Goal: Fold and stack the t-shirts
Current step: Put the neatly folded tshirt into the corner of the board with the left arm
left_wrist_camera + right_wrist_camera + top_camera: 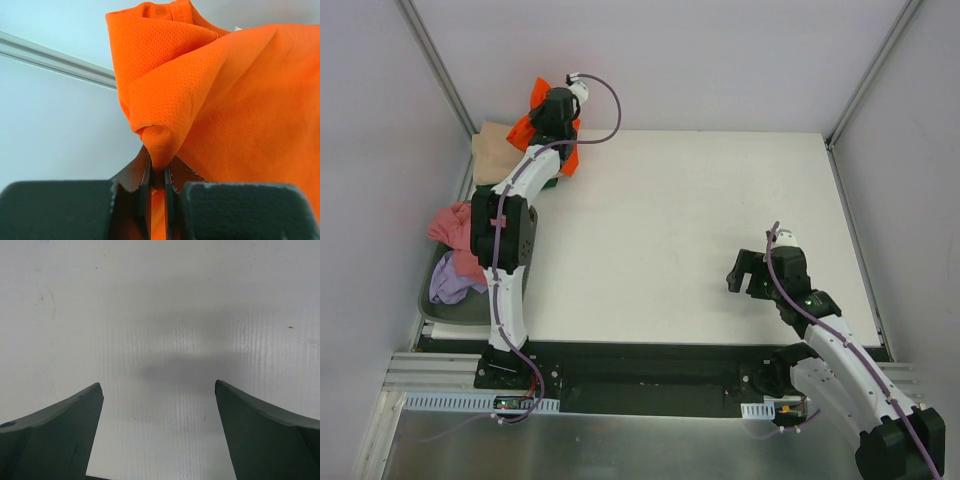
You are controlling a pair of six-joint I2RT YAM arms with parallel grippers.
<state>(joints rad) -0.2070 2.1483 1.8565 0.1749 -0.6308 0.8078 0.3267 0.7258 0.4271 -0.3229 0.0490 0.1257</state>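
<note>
No readable text — no labels, brands, numbers, signs.

Dark grey basket (pixel 460 318) just inside the left edge of the white table (pixel 700 200), pale walls (pixel 670 60) around

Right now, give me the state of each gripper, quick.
Left gripper: closed, pinching a fold of the orange shirt.
Right gripper: open, holding nothing, over the table.
</note>
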